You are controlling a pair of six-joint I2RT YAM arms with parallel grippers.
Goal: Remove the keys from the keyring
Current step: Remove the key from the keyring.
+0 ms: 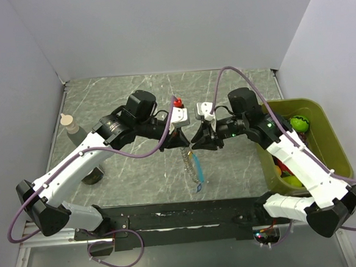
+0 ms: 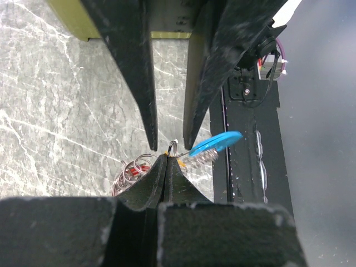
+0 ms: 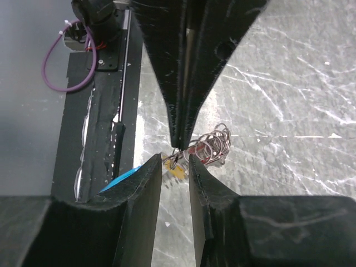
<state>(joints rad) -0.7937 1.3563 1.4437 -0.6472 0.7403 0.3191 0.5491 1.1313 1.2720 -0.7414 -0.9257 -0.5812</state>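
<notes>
The keyring point(image 3: 216, 140), a bunch of silvery wire loops, hangs above the marble table between my two grippers, which meet tip to tip. My left gripper point(image 2: 168, 158) is shut on a small loop of the keyring point(image 2: 173, 147). My right gripper point(image 3: 175, 161) stands open, one finger on each side of that loop and of the orange key point(image 3: 177, 171). The blue key point(image 2: 217, 143) sticks out sideways and a red key point(image 2: 131, 176) shows among the rings. In the top view the chain point(image 1: 186, 160) and a light-blue strip point(image 1: 197, 167) dangle below both grippers point(image 1: 189, 140).
An olive-green bin point(image 1: 331, 136) holding a green ball and other toys stands at the right. A capped bottle point(image 1: 70, 125) and a dark round object point(image 1: 94, 175) sit at the left. A black rail point(image 1: 183, 214) runs along the near edge.
</notes>
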